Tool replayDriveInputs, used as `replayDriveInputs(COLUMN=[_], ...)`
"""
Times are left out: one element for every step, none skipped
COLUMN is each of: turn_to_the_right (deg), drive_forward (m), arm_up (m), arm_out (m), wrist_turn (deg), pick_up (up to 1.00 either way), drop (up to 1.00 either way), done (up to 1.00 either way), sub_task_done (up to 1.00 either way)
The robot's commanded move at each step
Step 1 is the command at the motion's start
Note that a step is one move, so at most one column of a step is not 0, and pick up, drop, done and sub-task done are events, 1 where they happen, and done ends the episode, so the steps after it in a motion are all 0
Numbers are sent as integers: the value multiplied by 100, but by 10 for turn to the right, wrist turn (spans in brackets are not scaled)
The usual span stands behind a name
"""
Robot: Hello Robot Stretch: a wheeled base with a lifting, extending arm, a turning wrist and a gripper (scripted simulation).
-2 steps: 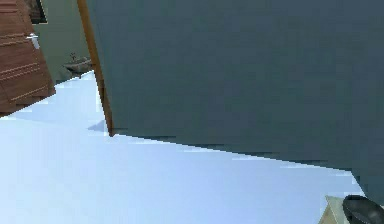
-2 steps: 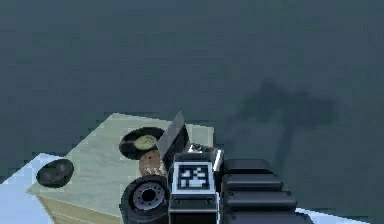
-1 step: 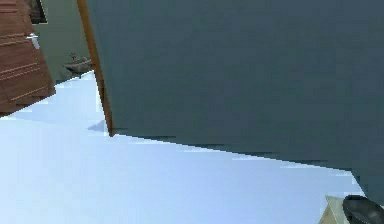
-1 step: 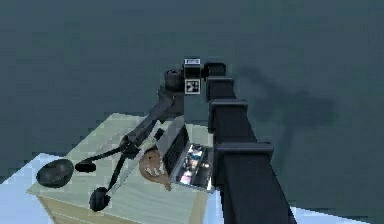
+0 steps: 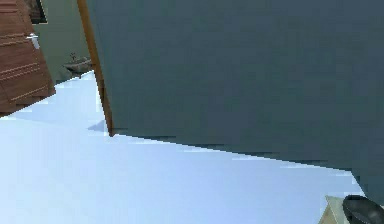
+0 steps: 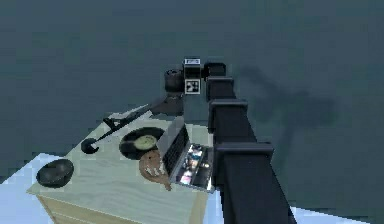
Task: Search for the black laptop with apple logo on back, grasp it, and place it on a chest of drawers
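A laptop point(image 6: 186, 158) stands with its lid up on the pale wooden top of a low chest point(image 6: 100, 185), at that top's right side, its dark grey lid facing left. The arm point(image 6: 235, 130) rises along the arm side view's right, ending at two white marked squares. Left of them is the gripper's dark body, and its thin fingers point(image 6: 125, 118) reach down-left over the chest top. The gripper point(image 6: 108, 126) has things on the top behind it, so I cannot tell whether it holds anything.
On the chest top lie a dark round disc point(image 6: 140, 141), a dark bowl point(image 6: 54, 172) and a brown object point(image 6: 151, 166). A dark blue-grey wall point(image 5: 240, 70) stands close ahead. A wooden door point(image 5: 20, 60) is at the forward view's left, with pale floor point(image 5: 120, 180) between.
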Motion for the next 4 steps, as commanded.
replayDriveInputs(turn_to_the_right=[0, 0, 0, 0], drive_forward=[0, 0, 0, 0], arm_up=[0, 0, 0, 0], arm_out=[2, 0, 0, 0], wrist_turn=[0, 450, 450, 300], pick_up=[0, 0, 0, 0], drop=[0, 0, 0, 0], done=[0, 0, 0, 0], sub_task_done=[0, 0, 0, 0])
